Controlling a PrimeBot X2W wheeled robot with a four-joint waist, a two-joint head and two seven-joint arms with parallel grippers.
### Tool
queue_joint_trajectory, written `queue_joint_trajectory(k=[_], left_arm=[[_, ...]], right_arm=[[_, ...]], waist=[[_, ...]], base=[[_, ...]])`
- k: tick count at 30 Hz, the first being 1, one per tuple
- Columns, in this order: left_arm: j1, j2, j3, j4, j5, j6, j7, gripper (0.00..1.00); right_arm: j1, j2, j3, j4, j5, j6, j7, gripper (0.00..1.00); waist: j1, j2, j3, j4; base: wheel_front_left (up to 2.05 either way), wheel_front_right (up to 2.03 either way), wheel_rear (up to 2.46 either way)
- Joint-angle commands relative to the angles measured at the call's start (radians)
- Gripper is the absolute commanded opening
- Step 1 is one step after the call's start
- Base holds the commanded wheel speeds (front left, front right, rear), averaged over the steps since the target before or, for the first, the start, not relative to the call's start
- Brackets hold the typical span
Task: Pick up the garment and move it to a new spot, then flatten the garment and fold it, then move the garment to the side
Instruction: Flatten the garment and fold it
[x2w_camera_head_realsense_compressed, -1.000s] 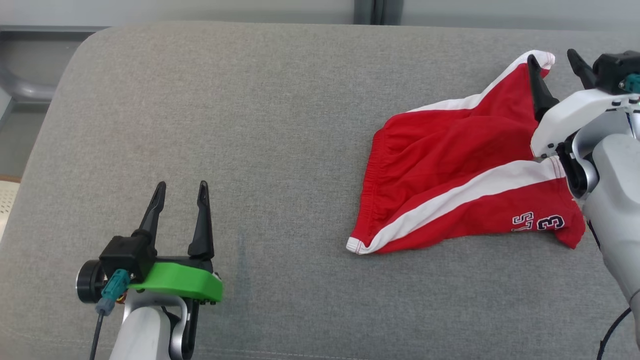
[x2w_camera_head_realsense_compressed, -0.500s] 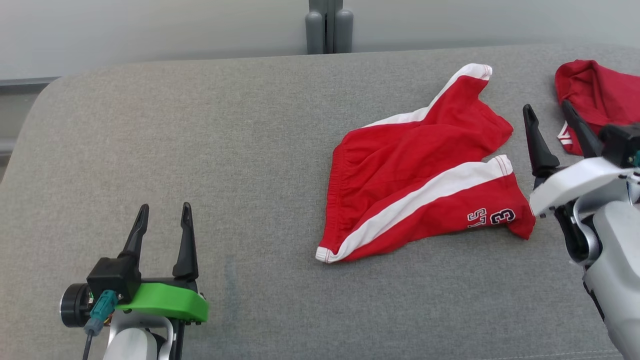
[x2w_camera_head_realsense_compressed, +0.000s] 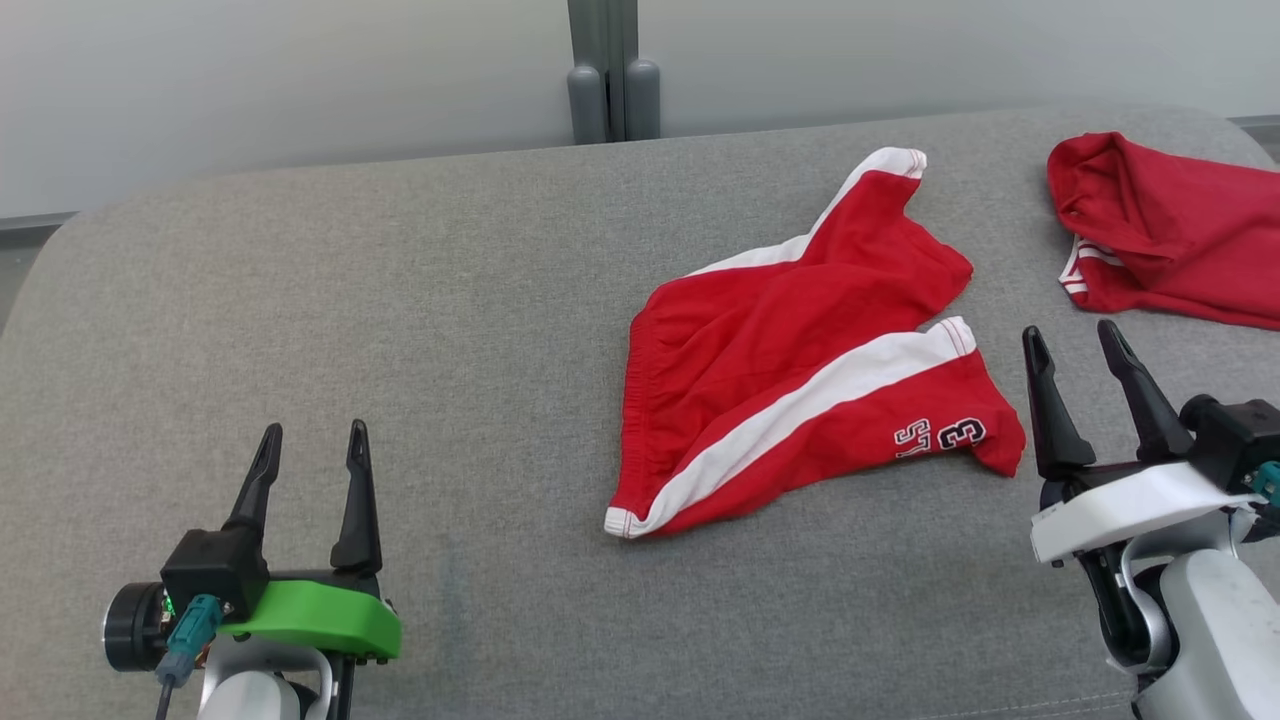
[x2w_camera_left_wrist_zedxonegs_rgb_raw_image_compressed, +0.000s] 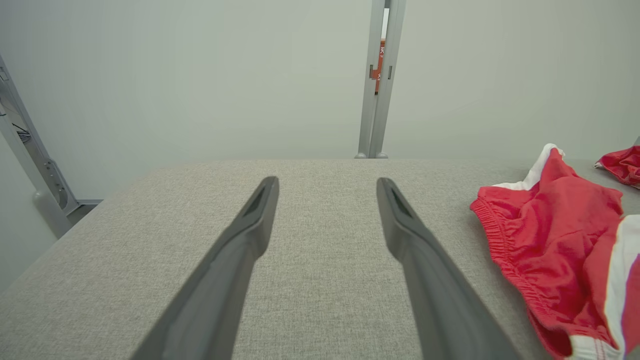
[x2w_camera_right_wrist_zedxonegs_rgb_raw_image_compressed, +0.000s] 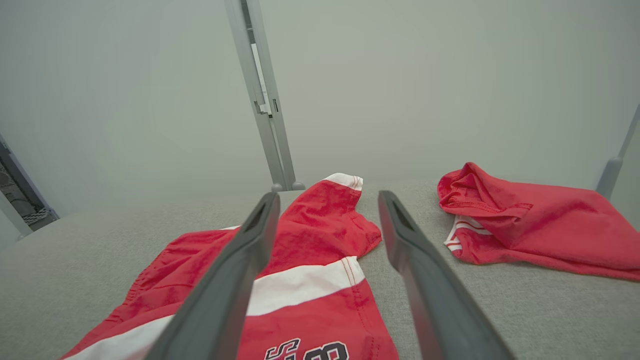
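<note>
The garment (x2w_camera_head_realsense_compressed: 800, 350) is a pair of red shorts with white side stripes and dark lettering, lying rumpled on the grey cushioned surface (x2w_camera_head_realsense_compressed: 450, 300), right of centre. It also lies at the right edge of the left wrist view (x2w_camera_left_wrist_zedxonegs_rgb_raw_image_compressed: 560, 240) and across the right wrist view (x2w_camera_right_wrist_zedxonegs_rgb_raw_image_compressed: 310, 270). My right gripper (x2w_camera_head_realsense_compressed: 1075, 345) stands open just right of the shorts' printed leg, apart from the cloth, holding nothing. At the lower left, far from the shorts, my left gripper (x2w_camera_head_realsense_compressed: 312, 442) is open and empty.
A second red garment (x2w_camera_head_realsense_compressed: 1170, 230) with white trim lies bunched at the far right of the surface, beyond my right gripper; it also appears in the right wrist view (x2w_camera_right_wrist_zedxonegs_rgb_raw_image_compressed: 530, 220). A grey post (x2w_camera_head_realsense_compressed: 605, 70) stands behind the surface's rounded back edge against a pale wall.
The head camera has tilted and turned, bringing the wall and second red garment into view. My right gripper has drawn back off the shorts toward the near right. The shorts lie as before.
</note>
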Motion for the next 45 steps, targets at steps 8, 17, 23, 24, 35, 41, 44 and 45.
queue_joint_trajectory(k=[8, 17, 23, 24, 35, 41, 44, 45], left_arm=[[0.033, 0.008, 0.001, -0.005, 0.007, 0.003, -0.003, 1.0], [0.066, 0.018, 0.012, -0.01, -0.006, 0.01, -0.003, 1.0], [0.084, 0.028, 0.019, -0.014, -0.013, 0.012, -0.003, 1.0], [0.086, 0.029, 0.019, -0.015, -0.014, 0.012, -0.003, 1.0], [0.091, 0.031, 0.011, -0.012, -0.019, 0.019, -0.003, 1.0], [0.092, 0.033, 0.008, -0.012, -0.024, 0.022, -0.003, 1.0], [0.094, 0.033, 0.006, -0.013, -0.026, 0.024, -0.003, 1.0], [0.095, 0.033, 0.006, -0.014, -0.026, 0.024, -0.003, 1.0]], right_arm=[[0.127, 0.083, -0.037, -0.107, -0.055, -0.002, -0.003, 1.0], [0.214, 0.131, -0.065, -0.158, -0.132, -0.002, -0.003, 1.0], [0.238, 0.147, -0.083, -0.174, -0.15, -0.002, -0.003, 1.0], [0.239, 0.147, -0.086, -0.177, -0.151, -0.002, -0.003, 1.0], [0.235, 0.15, -0.07, -0.179, -0.174, -0.002, 0.011, 1.0], [0.237, 0.147, -0.065, -0.181, -0.174, -0.002, 0.027, 1.0], [0.238, 0.147, -0.063, -0.185, -0.174, -0.002, 0.03, 1.0], [0.238, 0.147, -0.063, -0.185, -0.174, -0.002, 0.03, 1.0]], waist=[[0.0, 0.0, -0.037, -0.007], [0.0, 0.0, -0.063, -0.009], [0.0, 0.0, -0.07, -0.005], [0.0, 0.0, -0.071, -0.004], [0.0, 0.0, -0.075, 0.006], [0.0, 0.0, -0.074, 0.008], [0.0, 0.0, -0.073, 0.008], [0.0, 0.0, -0.073, 0.008]], base=[[0.0, 0.0, 0.0], [0.0, 0.0, 0.0], [0.0, 0.0, 0.0], [0.0, 0.0, 0.0], [0.0, 0.0, 0.0], [0.0, 0.0, 0.0], [0.0, 0.0, 0.0], [0.0, 0.0, 0.0]])
